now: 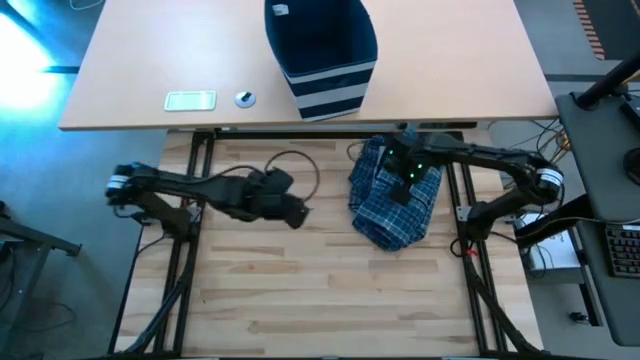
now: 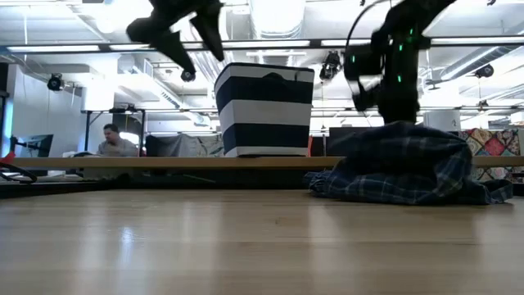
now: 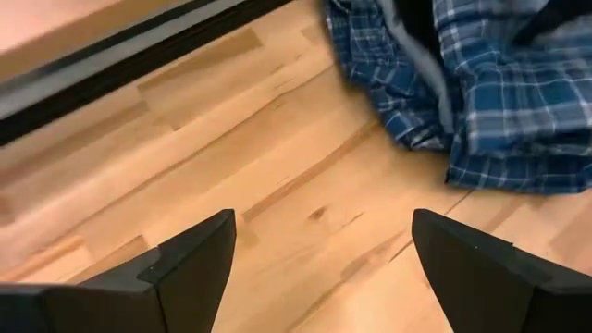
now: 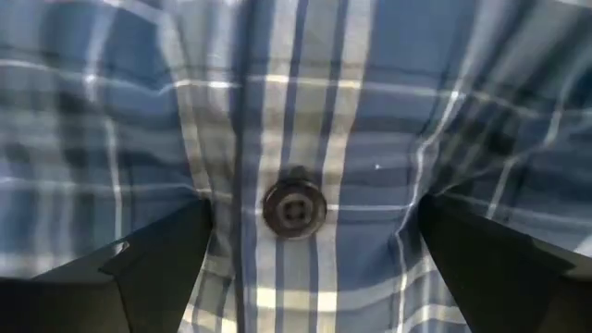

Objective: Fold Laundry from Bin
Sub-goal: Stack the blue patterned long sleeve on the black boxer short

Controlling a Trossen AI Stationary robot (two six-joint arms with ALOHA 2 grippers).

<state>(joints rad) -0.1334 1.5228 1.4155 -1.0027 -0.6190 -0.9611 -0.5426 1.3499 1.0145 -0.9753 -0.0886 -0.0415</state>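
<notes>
The laundry on the table is a crumpled blue-and-white plaid heap (image 1: 393, 195) (image 2: 409, 164), lying at the far right of the wooden table (image 1: 320, 290). My right gripper (image 1: 405, 172) (image 4: 314, 268) points down over the heap's far part. It is open, a finger on either side of a dark button (image 4: 294, 208). My left gripper (image 1: 297, 212) (image 3: 319, 268) is open above bare wood, left of the heap (image 3: 481, 92). The navy bin (image 1: 320, 55) (image 2: 264, 111) with pale stripes stands upright on the pale desk beyond the table. My right gripper's open fingers (image 4: 157, 268) come from above, pointing down at the buttoned strip (image 4: 296, 139) of the plaid cloth, which lies slack on the table. I cannot tell whether the fingertips touch the cloth.
A flat white thing (image 1: 190, 100) and a small round thing (image 1: 245, 98) lie on the desk left of the bin. A cable loop (image 1: 290, 165) arches near my left arm. The table's near half is bare wood. A person (image 2: 110, 139) sits in the room behind.
</notes>
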